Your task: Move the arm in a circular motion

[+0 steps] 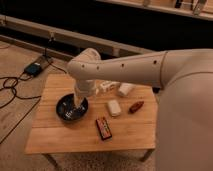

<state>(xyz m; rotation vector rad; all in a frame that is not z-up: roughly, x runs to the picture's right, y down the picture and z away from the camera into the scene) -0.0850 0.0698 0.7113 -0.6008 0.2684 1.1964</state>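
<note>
The arm (150,67) is a very large cream-white tube that comes in from the right and fills the right side of the camera view. Its rounded joint (86,62) sits above the back left of the wooden table (60,142). From there the wrist drops straight down. The gripper (80,103) hangs over the right rim of a dark bowl (67,111), well above it.
On the table lie a dark snack bar (103,128), two white items (114,108) (125,89), a white packet (107,86) behind the wrist and a red-brown item (136,106). Cables and a power box (36,66) lie on the floor at left. A dark rail runs behind.
</note>
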